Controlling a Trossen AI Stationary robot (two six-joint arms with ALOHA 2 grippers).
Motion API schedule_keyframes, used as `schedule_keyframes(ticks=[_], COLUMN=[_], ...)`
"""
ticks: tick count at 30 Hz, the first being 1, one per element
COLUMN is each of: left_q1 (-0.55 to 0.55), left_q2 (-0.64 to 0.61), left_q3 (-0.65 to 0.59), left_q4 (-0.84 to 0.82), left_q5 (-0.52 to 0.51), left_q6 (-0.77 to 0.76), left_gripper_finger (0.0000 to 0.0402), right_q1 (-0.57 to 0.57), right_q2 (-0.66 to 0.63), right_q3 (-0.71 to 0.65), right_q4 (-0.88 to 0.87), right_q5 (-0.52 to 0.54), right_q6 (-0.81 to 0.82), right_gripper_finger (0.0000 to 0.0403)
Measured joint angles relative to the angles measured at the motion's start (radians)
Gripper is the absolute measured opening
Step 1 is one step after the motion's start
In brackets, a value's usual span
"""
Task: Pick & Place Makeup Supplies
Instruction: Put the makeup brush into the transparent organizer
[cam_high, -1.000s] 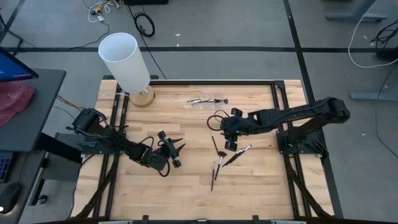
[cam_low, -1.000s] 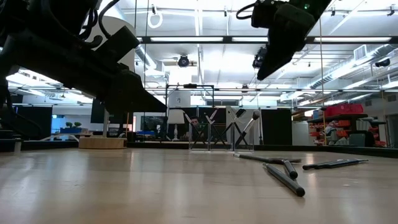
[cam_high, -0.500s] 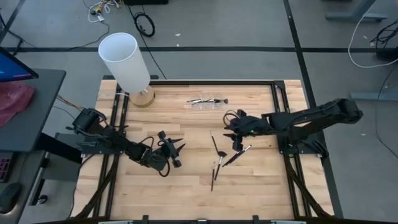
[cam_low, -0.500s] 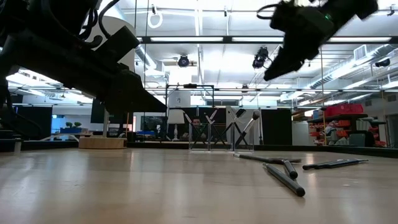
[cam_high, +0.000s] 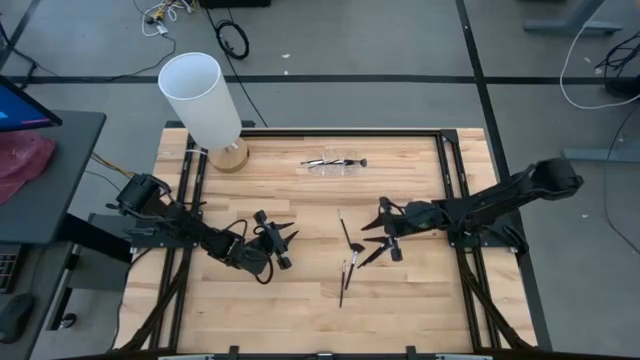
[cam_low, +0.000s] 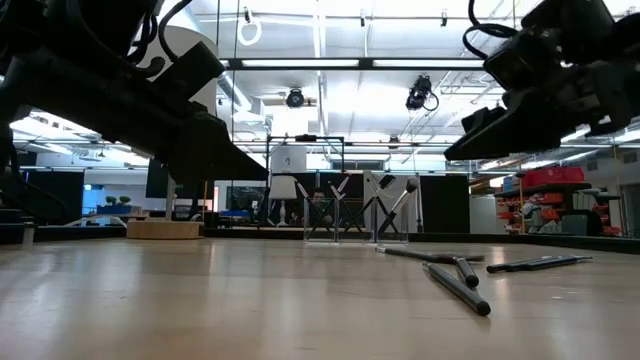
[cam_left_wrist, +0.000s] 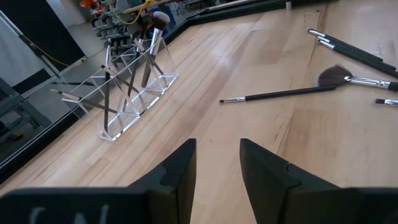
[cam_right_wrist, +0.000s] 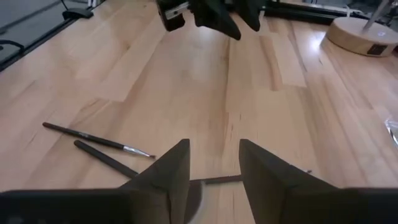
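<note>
Nearest the table's front edge lie the loose makeup brushes (cam_high: 347, 272), a small scatter of slim dark handles on the wood, and the right gripper (cam_high: 384, 230) hangs just above their right side with its fingers spread and nothing between them. My reading is that the step in hand is the approach to a pick: the next move calls for lowering over one handle and lining the fingers across it, which will be fiddly since the brushes lie flat and close together. Across the table the left gripper (cam_high: 282, 243) waits low over bare wood, its fingers also parted and empty. Farther back stands the clear acrylic holder (cam_high: 335, 163), already carrying a few brushes, and to its left the tall white cylinder (cam_high: 203, 98) on its wooden base. From above the holder is only a faint glint, whereas the left wrist view shows its slanted slots (cam_left_wrist: 127, 87) and a fan brush (cam_left_wrist: 348, 77) clearly.
</note>
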Motion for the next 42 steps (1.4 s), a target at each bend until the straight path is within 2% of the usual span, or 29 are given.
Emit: schedule_keyframes(ticks=[20,26,34,42], left_q1=[0.000,0.000,0.000,0.000], left_q2=[0.000,0.000,0.000,0.000], left_q3=[0.000,0.000,0.000,0.000], left_q4=[0.000,0.000,0.000,0.000], left_q5=[0.000,0.000,0.000,0.000], left_q6=[0.000,0.000,0.000,0.000], left_gripper_finger=[0.0126,0.0126,0.0126,0.0126], right_q1=[0.000,0.000,0.000,0.000], right_q2=[0.058,0.058,0.058,0.058], right_q3=[-0.001,-0.001,-0.001,-0.001], right_q4=[0.067,0.066,0.064,0.035], right_q5=[-0.035,-0.038,-0.105,-0.105], right_q6=[-0.028,-0.025,-0.025,-0.015], right_gripper_finger=[0.0141,0.0141,0.0141,0.0141])
